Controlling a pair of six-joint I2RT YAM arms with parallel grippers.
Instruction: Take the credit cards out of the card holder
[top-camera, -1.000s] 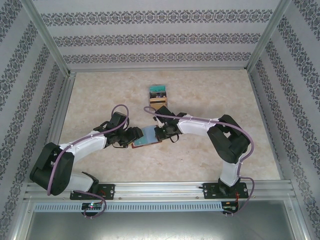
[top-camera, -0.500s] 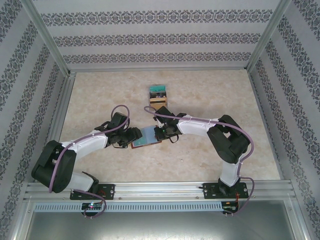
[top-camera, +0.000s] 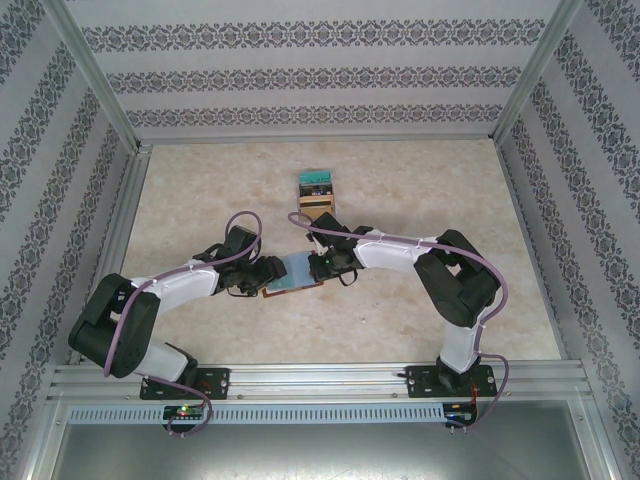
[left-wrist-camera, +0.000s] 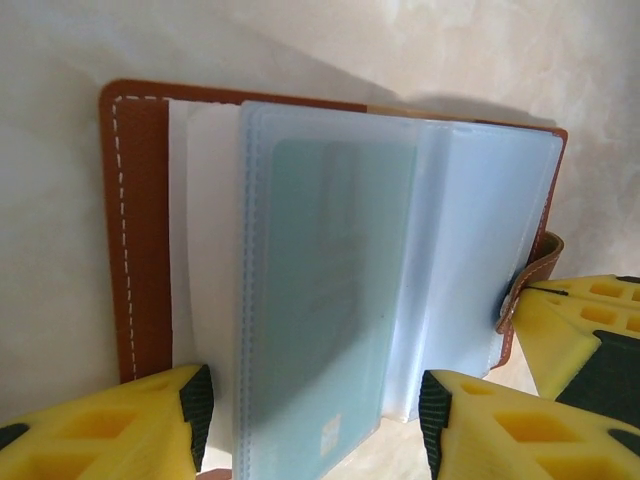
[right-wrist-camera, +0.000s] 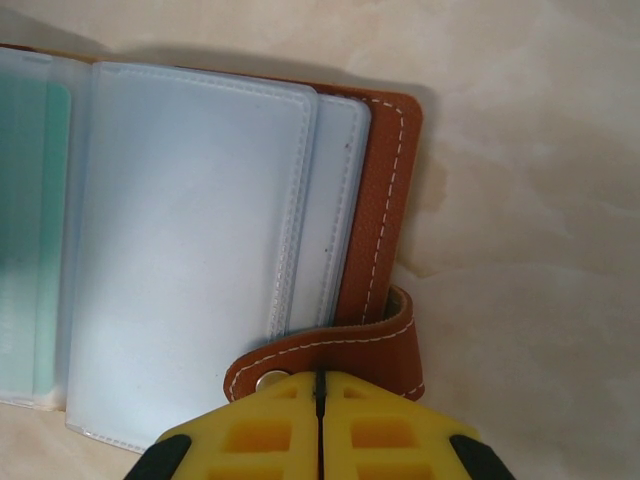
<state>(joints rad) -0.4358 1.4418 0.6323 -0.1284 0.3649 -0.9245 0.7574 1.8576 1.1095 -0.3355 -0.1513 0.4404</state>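
The card holder (top-camera: 293, 273) lies open on the table, brown leather cover (left-wrist-camera: 135, 220) underneath and blue-grey sleeve pages fanned out. One sleeve holds a pale teal credit card (left-wrist-camera: 330, 290), which also shows at the left edge of the right wrist view (right-wrist-camera: 25, 230). My left gripper (left-wrist-camera: 315, 420) is open at the holder's near edge, its yellow fingers either side of that raised sleeve page without touching it. My right gripper (right-wrist-camera: 318, 400) is shut, its tips pressing down on the snap tab (right-wrist-camera: 330, 350) at the opposite edge.
A small stepped stack with a teal top (top-camera: 316, 190) stands behind the holder, towards the back of the marble-patterned table. Patterned walls and metal frame posts enclose the table on three sides. The right gripper's yellow fingers (left-wrist-camera: 590, 330) sit beside the holder's tab.
The left arm's rear links have shifted slightly to the right and up. Both grippers and the card holder stay where they were.
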